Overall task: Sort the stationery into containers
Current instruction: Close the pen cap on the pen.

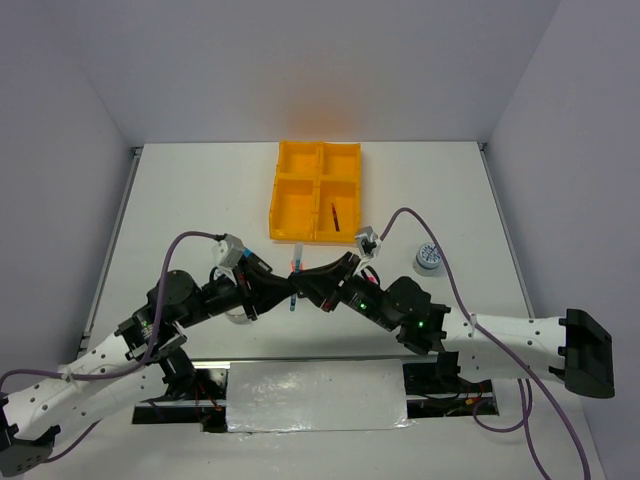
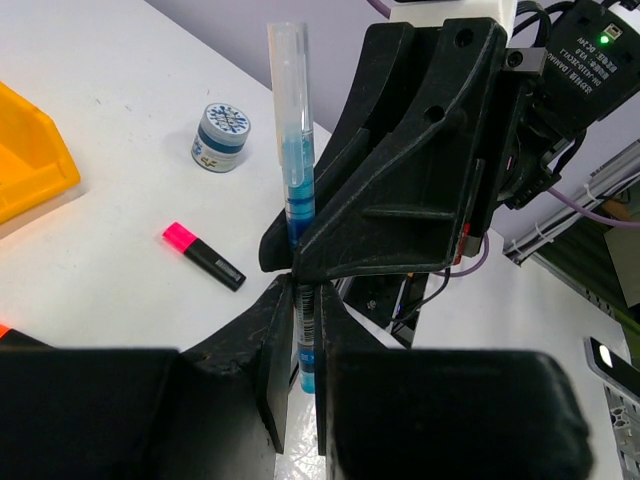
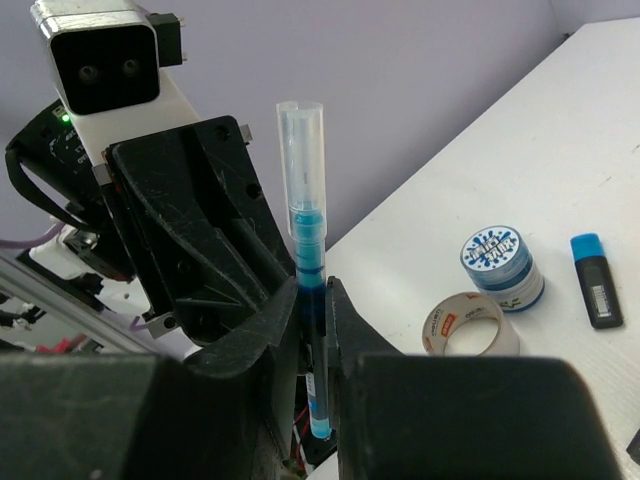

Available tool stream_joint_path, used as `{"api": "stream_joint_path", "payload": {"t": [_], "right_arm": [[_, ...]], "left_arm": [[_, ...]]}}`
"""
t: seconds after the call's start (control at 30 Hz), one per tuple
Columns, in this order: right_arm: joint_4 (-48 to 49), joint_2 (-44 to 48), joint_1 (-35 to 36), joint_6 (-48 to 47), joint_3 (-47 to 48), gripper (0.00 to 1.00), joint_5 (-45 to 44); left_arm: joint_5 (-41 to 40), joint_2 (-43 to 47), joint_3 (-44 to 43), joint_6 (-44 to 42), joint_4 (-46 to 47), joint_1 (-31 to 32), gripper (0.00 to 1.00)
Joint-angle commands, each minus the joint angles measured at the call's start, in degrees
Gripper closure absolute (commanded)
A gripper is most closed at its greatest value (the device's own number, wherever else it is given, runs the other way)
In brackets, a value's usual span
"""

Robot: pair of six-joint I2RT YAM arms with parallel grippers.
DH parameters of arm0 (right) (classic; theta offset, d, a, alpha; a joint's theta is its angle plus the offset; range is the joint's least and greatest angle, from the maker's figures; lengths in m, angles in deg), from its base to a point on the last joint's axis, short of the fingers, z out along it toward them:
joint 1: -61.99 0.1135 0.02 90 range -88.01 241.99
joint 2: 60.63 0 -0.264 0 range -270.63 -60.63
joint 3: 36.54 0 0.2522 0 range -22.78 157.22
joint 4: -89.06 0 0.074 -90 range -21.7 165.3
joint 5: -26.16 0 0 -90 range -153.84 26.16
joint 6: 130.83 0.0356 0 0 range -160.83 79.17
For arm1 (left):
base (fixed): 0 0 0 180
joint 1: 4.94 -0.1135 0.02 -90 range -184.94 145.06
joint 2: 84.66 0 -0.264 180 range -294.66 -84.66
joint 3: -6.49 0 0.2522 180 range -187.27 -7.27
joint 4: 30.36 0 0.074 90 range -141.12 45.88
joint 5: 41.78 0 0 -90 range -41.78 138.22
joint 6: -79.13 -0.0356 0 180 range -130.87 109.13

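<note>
Left arm reaching in from the lower left, left gripper pointing right; right arm mirroring it from the lower right, right gripper pointing left; fingertips meeting nose to nose, both pairs clamped on one upright teal pen

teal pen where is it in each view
Top external: teal pen at centre, just below the tray.
Left wrist: teal pen upright, centre, cap up.
Right wrist: teal pen upright, centre, cap up.
Shared landmark: left gripper and right gripper both pinch it.
</note>
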Motion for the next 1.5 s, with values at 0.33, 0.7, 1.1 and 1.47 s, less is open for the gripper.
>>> {"api": "stream_joint_path", "payload": {"t": [0.33, 0.7, 1.1, 1.47], "right_arm": [[3.3, 0.9, 0.4, -0.5, 2.7, 1.0, 3.1], [4.0, 1.3, 0.4, -0.4, 1.7, 0.73, 5.0], [-11.5, 5.9, -0.8, -6.8, 10.2, 0.2, 0.6], [-17.2, 0.3, -4.6, -8.2, 18.4, 0.25, 11.0]], "left_arm": [[6.5, -3.4, -2.5, -1.9, 3.6, -0.1, 0.53], [7.2, -1.1, -1.8, -2.1, 5.3, -0.1, 1.0], [11.6, 0.9, 1.2, -1.7, 4.3, 0.0, 1.0], [13.1, 0.1, 1.5, -1.9, 4.0, 0.9, 1.0]]}}
